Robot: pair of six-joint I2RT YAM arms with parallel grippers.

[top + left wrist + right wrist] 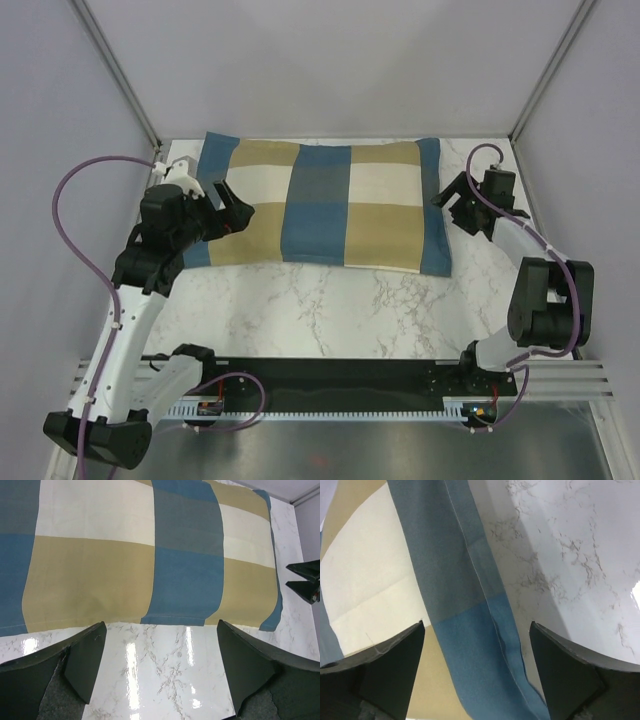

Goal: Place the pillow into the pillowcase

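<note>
- Left gripper [232, 205], jaws spread wide and empty, hovers at the left end of the plump checked pillowcase [320, 205].
- Right gripper [455, 203], jaws apart, grips nothing; the pillowcase's blue edge runs between them.

The left gripper [228, 204] points inward, its jaws spread wide. The right gripper [452, 208] faces it, jaws also apart and empty.
</note>
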